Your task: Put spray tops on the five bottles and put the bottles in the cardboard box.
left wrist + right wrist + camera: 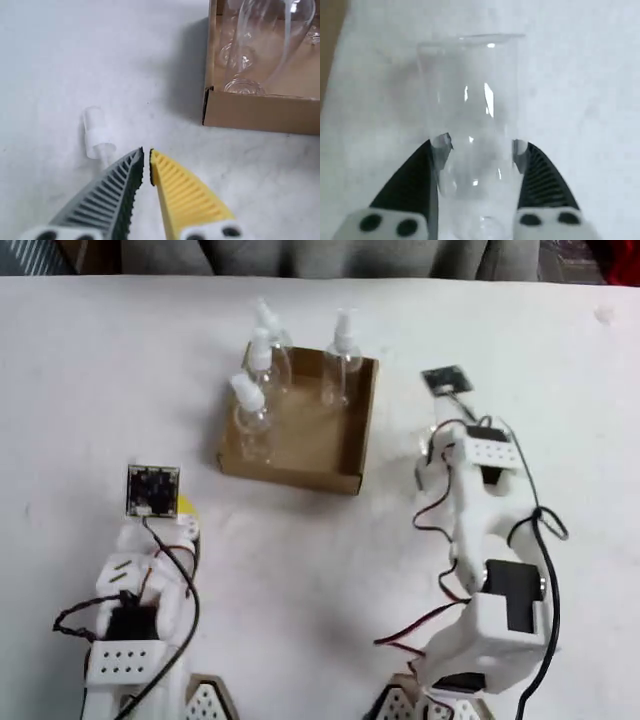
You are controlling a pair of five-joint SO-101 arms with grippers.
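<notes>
The cardboard box (300,440) sits at the table's middle back, with several clear bottles (343,365) standing in it, each wearing a white spray top. My left gripper (146,156) is shut with nothing in it, low over the table. A white spray top (96,133) lies loose just beside its grey finger. The box corner (250,112) and bottle bases (245,85) lie beyond. My right gripper (480,147) is shut on a clear bottle (470,95), one finger on each side of its body. In the high view this arm (480,455) stands right of the box.
Bare white table surrounds the box. A strip of the brown box side (330,45) shows at the edge of the right wrist view. The left arm (140,590) is folded low at the front left. Cables loop around both arms.
</notes>
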